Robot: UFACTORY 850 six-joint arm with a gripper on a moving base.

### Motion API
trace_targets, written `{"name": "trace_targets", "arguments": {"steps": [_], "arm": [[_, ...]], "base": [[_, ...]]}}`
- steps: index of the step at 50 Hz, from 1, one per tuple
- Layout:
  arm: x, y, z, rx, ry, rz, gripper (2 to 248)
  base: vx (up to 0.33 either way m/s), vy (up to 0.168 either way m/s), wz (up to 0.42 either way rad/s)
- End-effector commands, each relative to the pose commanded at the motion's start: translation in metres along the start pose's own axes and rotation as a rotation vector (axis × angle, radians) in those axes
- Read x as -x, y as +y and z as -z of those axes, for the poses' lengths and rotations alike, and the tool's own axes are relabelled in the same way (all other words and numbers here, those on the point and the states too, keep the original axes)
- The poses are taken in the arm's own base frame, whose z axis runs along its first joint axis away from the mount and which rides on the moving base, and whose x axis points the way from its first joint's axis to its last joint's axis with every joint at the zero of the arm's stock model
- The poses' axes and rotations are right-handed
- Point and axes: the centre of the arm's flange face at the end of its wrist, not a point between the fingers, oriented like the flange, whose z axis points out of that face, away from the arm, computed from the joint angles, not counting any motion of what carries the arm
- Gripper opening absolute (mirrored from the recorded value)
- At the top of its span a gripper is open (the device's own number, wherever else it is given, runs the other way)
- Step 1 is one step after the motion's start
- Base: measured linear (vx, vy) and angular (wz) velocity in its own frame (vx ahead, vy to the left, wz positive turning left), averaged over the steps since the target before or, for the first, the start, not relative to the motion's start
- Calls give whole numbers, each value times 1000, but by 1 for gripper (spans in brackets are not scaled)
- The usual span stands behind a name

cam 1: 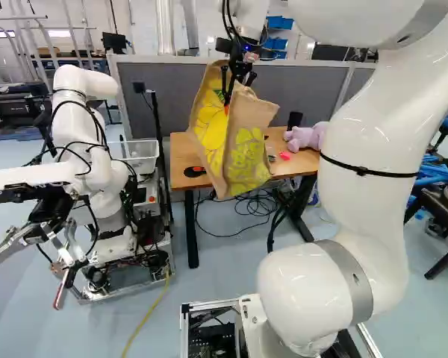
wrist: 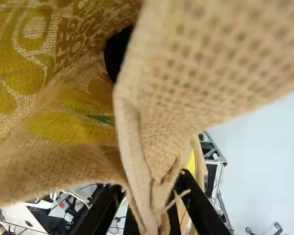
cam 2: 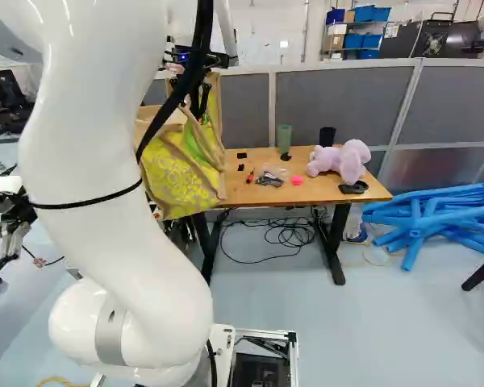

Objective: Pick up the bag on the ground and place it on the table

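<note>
My gripper points down, high over the left part of the wooden table, shut on the bag's upper edge. The tan jute bag with yellow print hangs from it in front of the table's edge, its bottom lower than the tabletop in the left base view. In the wrist view, the burlap cloth of the bag is bunched between the fingers of my gripper, and the bag's open mouth spreads ahead of them.
On the table stand a purple plush toy, a green cup, a black cup and small items. Another robot stands left of the table. Blue tubes lie to its right, cables beneath it.
</note>
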Motion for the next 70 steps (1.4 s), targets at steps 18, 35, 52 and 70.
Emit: {"name": "trace_targets", "arguments": {"steps": [18, 35, 52, 70], "arm": [[0, 0, 0, 0, 0, 0, 35], [0, 0, 0, 0, 0, 0, 35], [0, 0, 0, 0, 0, 0, 35], [-8, -5, -1, -1, 3, 7, 35]], "base": [[144, 53, -25], [146, 54, -25], [145, 53, -26], [74, 29, -11]]}}
